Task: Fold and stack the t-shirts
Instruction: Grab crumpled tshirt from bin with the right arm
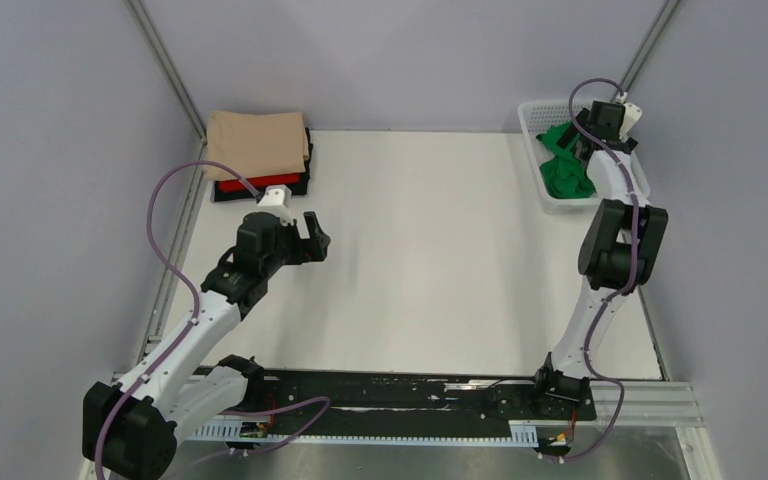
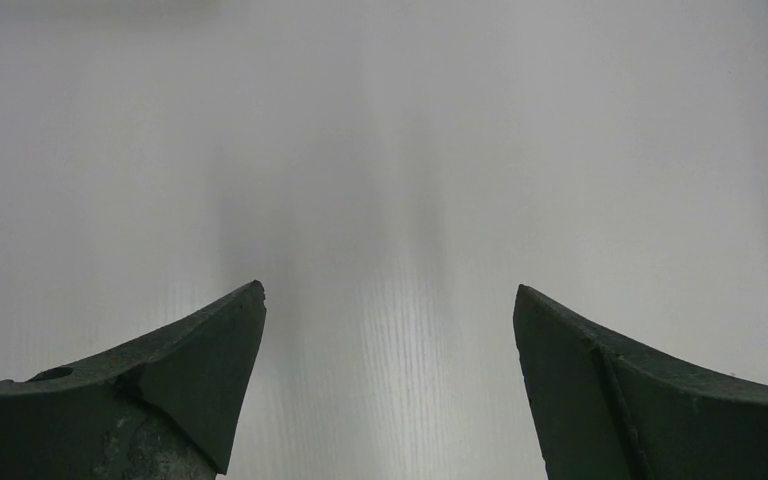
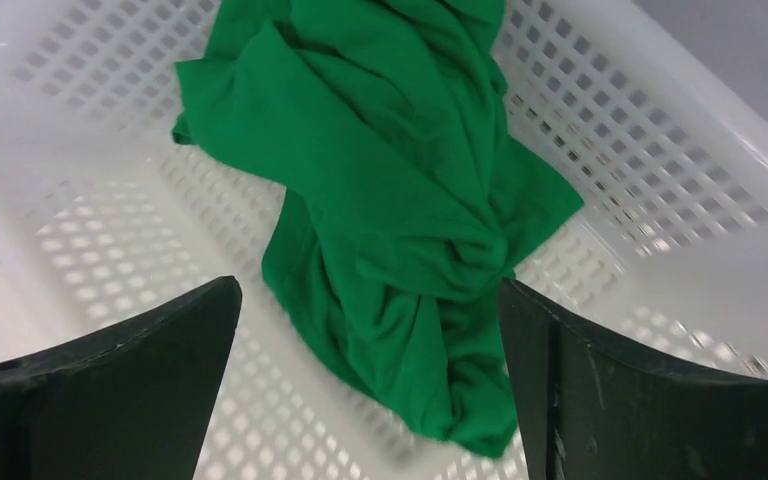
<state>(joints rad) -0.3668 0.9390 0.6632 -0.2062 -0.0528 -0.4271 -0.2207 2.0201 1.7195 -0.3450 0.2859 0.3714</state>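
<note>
A crumpled bright green t-shirt [image 1: 563, 165] lies in the white mesh basket [image 1: 535, 112] at the far right; it fills the right wrist view [image 3: 400, 210]. My right gripper [image 3: 370, 300] is open just above the shirt, jaws wide on either side of its bunched lower part, holding nothing. At the far left stands a stack of folded shirts: beige [image 1: 257, 143] on top, red [image 1: 245, 185] under it, black [image 1: 260, 193] at the bottom. My left gripper [image 1: 314, 238] is open and empty over the bare white table, right of and nearer than the stack; its view [image 2: 390, 300] shows only tabletop.
The basket's walls [image 3: 650, 120] enclose the green shirt closely. Grey walls and metal frame posts [image 1: 165, 65] bound the table on three sides. A black rail [image 1: 400, 395] with cables runs along the near edge between the arm bases.
</note>
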